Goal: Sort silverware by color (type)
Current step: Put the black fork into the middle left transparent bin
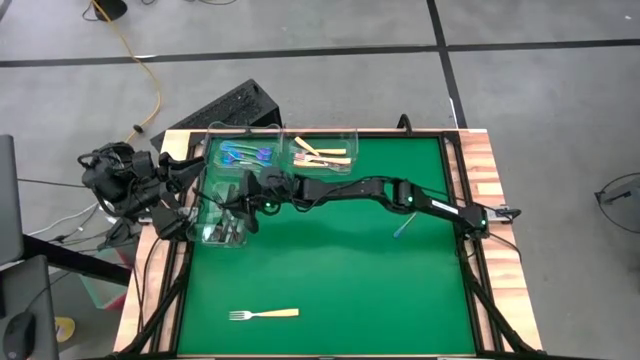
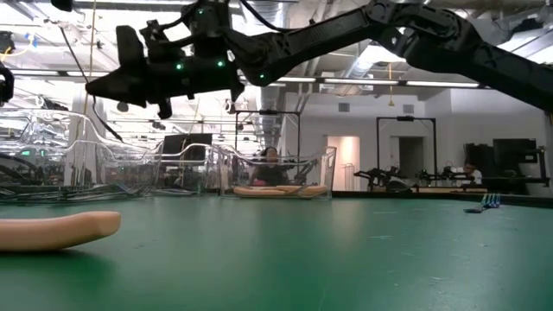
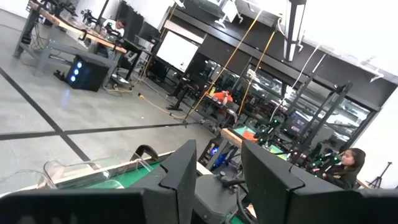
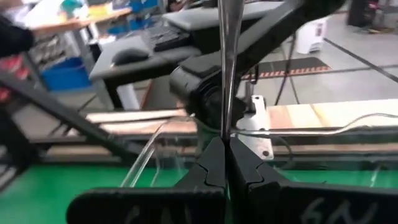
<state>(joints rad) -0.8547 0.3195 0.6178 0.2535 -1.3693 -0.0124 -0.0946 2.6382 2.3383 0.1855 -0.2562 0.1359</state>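
Note:
My right gripper (image 1: 243, 195) reaches across to the far left of the table, above a clear bin (image 1: 205, 212) that holds dark forks (image 1: 228, 232). It is shut on a thin grey fork (image 4: 227, 62), seen edge-on. My left gripper (image 3: 216, 177) waits open beside the table's left edge, with nothing between its fingers. A tan-handled fork (image 1: 265, 314) lies flat near the front edge, and a blue fork (image 1: 403, 228) lies flat toward the right. Two far bins hold blue forks (image 1: 245, 153) and tan forks (image 1: 322, 155). My right gripper pinches a narrow part of the grey fork (image 4: 225, 127) between its two fingertips. The fingers lie about level, coming from the table's right. The fork sticks out past the fingertips, clear of the table and the bin. Which end is held cannot be told.
The three clear bins cluster at the far left, with thin upright walls (image 2: 259, 173). The tan fork's handle (image 2: 56, 231) lies close to the low camera. Bare green mat (image 1: 340, 270) spreads over the middle and right. Wooden rails (image 1: 478, 160) edge the table.

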